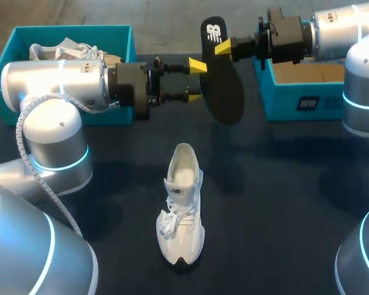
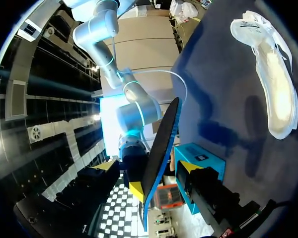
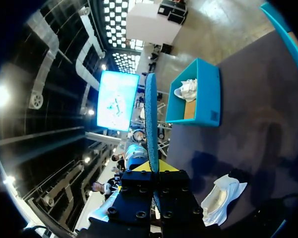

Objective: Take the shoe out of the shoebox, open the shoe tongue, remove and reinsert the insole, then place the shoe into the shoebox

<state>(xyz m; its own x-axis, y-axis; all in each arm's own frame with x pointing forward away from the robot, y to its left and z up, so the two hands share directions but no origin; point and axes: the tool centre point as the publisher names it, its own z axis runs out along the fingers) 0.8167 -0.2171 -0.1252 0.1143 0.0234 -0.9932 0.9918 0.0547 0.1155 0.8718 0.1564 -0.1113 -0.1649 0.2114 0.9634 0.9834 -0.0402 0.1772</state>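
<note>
A black insole (image 1: 222, 83) hangs in the air above the back of the table, and my right gripper (image 1: 222, 48) is shut on its upper end. In the right wrist view the insole (image 3: 150, 119) stands edge-on between that gripper's (image 3: 156, 167) fingers. My left gripper (image 1: 197, 81) is at the insole's left edge, open, with one yellow tip on either side of it. The left wrist view shows the insole (image 2: 161, 144) running between the tips of my left gripper (image 2: 162, 178), with a gap to both tips. The white shoe (image 1: 181, 209) stands upright on the table below, toe towards me.
A teal shoebox (image 1: 124, 37) with another white shoe (image 1: 67, 50) in it stands at the back left, behind my left arm. A second teal box (image 1: 295, 101) stands at the back right, under my right arm. The dark table (image 1: 277, 203) spreads around the shoe.
</note>
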